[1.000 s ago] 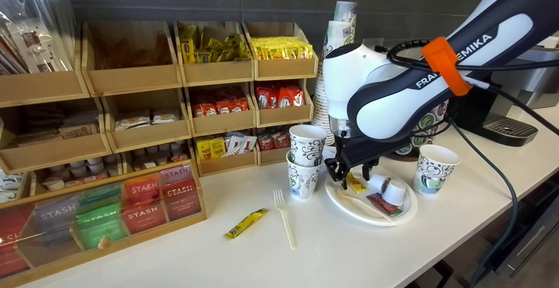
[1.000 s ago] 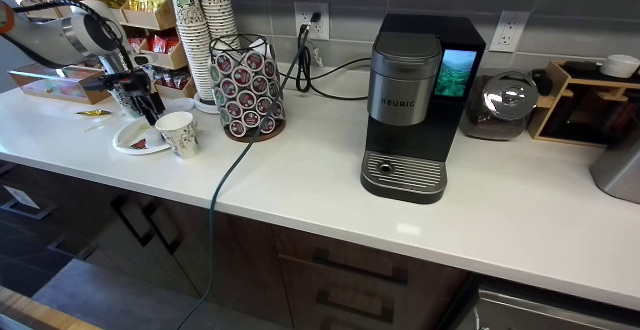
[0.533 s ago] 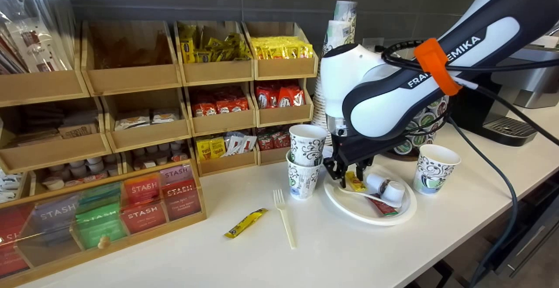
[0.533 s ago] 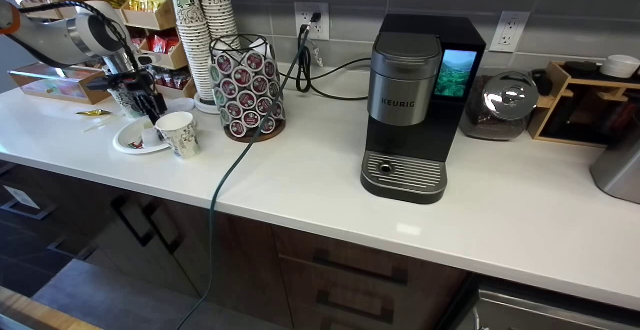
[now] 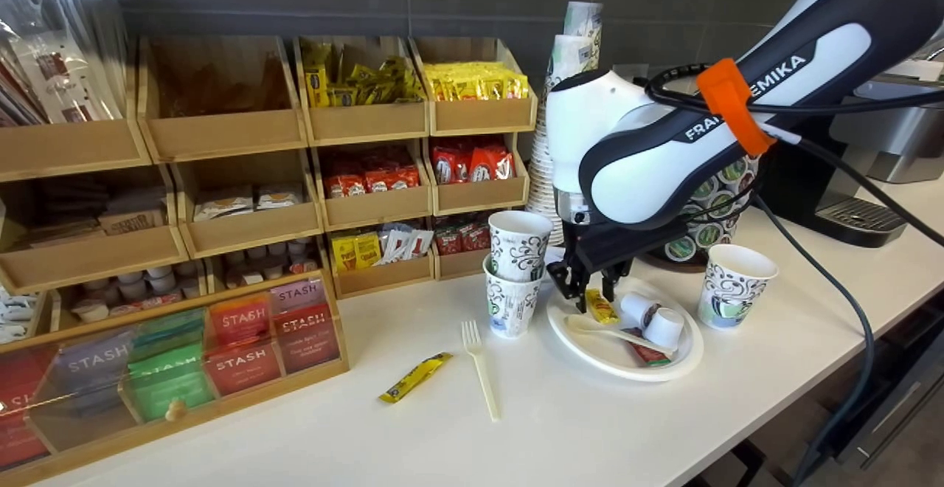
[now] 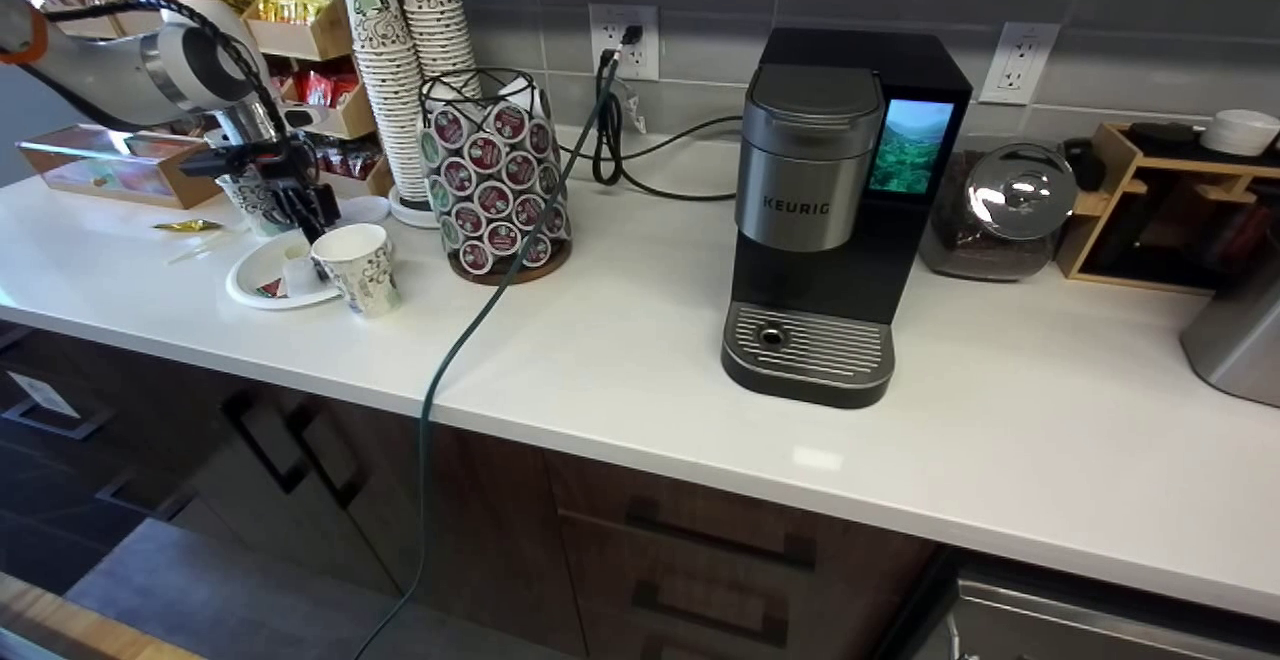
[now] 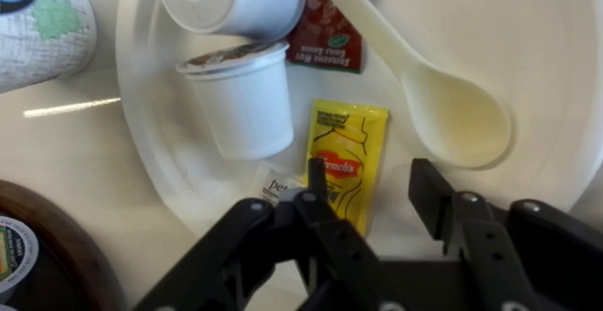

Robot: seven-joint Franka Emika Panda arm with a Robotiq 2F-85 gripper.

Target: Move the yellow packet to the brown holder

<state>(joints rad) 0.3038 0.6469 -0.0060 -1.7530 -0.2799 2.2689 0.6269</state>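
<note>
The yellow packet lies flat on the white plate. It also shows in the wrist view, its lower end partly behind the left finger. My gripper is low over the plate at the packet. In the wrist view my gripper is open. Its left finger overlaps the packet's left part and its right finger stands apart, to the packet's right. I cannot tell whether the finger touches it. The brown holder, a tiered wooden rack with packets, stands at the back in both exterior views.
The plate also holds a pale spoon, white pods, a red packet and a small white packet. Stacked cups stand left of the plate, a single cup right. A fork and longer yellow-green packet lie on the counter.
The spoon on the plate has turned and now crosses the red packet and reaches the pods. My gripper has shifted slightly. The yellow packet has hardly moved.
</note>
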